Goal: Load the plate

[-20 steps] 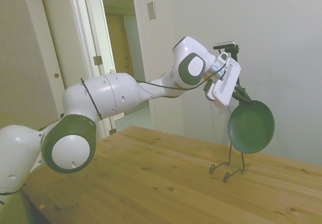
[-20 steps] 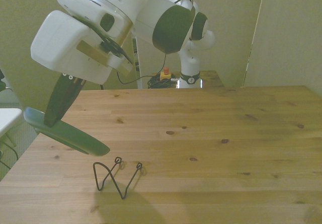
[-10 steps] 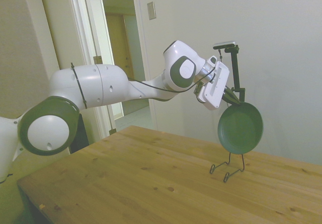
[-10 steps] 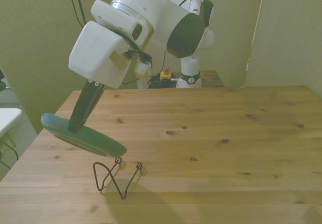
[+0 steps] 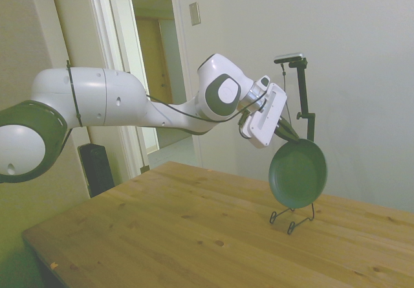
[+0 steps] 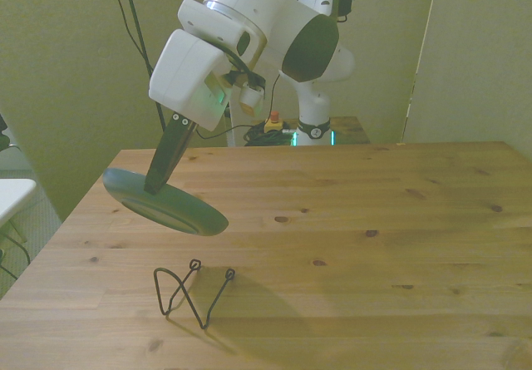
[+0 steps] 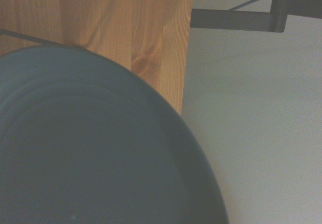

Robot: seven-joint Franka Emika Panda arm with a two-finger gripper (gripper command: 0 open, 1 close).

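Now hand (image 6: pixel 158 175) grips tilted plate (image 6: pixel 170 209) above wire rack (image 6: pixel 193 293).

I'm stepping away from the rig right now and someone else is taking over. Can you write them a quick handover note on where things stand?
Hand: shut on the plate, gripping it by its rim.
Plate: in the air, tilted on edge, above the wooden table; no part of it rests on anything.
Wire rack: empty, standing near the table's edge, at the front view's left. In the front view the plate hangs above and behind it.
Done: plate picked up and brought near the rack.
Left: line the plate up over the rack, lower it in, release, and back the arm away.
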